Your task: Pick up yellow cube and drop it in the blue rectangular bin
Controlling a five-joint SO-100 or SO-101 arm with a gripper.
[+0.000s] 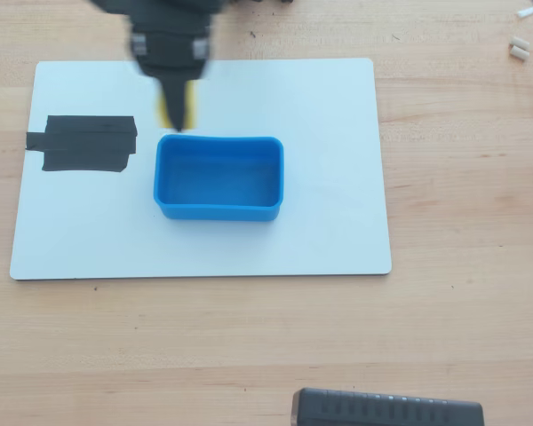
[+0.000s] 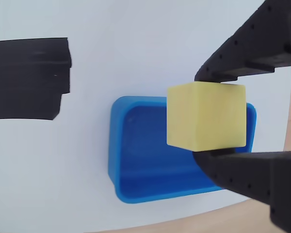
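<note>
While the claw (image 2: 208, 116) pinches the cube (image 2: 206, 115) between both fingers, it hangs just behind the bin (image 1: 218, 211), near the far edge of the white board (image 1: 338, 177) on the desk (image 1: 462, 311).

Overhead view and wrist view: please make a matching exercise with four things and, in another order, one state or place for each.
Things:
1. yellow cube
2. blue bin
3. black tape patch
4. claw

States:
A. empty, on the white board
B. flat, stuck on the board
C. held above the board
D. shut on an object

Pairs: 1-C, 2-A, 3-B, 4-D
</note>
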